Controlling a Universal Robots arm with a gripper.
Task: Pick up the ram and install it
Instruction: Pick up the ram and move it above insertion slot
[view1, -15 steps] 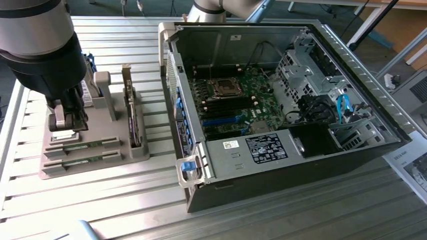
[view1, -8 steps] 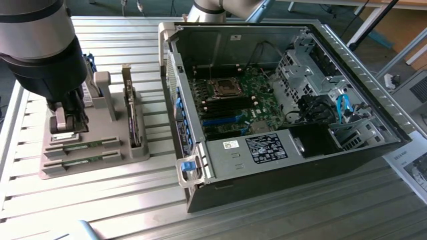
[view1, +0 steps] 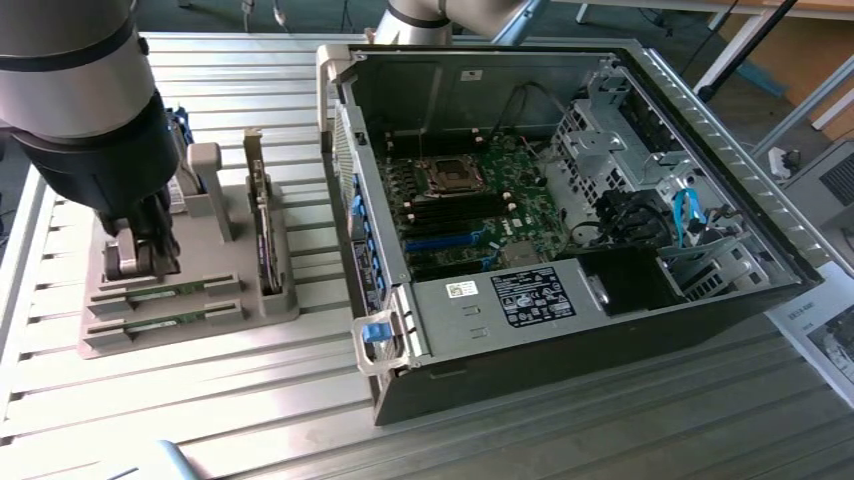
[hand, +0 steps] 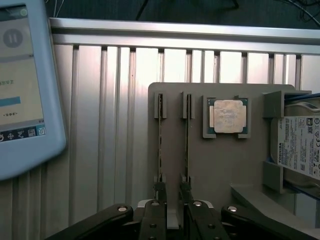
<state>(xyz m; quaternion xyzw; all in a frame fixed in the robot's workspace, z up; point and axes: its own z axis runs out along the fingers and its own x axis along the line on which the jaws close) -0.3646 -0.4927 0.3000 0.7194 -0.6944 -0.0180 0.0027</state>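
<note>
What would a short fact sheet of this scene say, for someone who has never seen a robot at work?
Surface: slatted metal table
Computer: open case, motherboard exposed
Parts holder: gray holder on the table beside the case
Ram sticks: two, on edge in the holder's slots
Processor chip: square, silver, flat in a recess beside the sticks
Hard drive: white label, at the holder's far side
Gripper: low over the holder, at one end of the two sticks
Progress: no stick lifted
Also here: a tablet screen

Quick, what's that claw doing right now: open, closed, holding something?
Gripper: cannot be told; it hangs right at the ram sticks in their grey holder.
</note>
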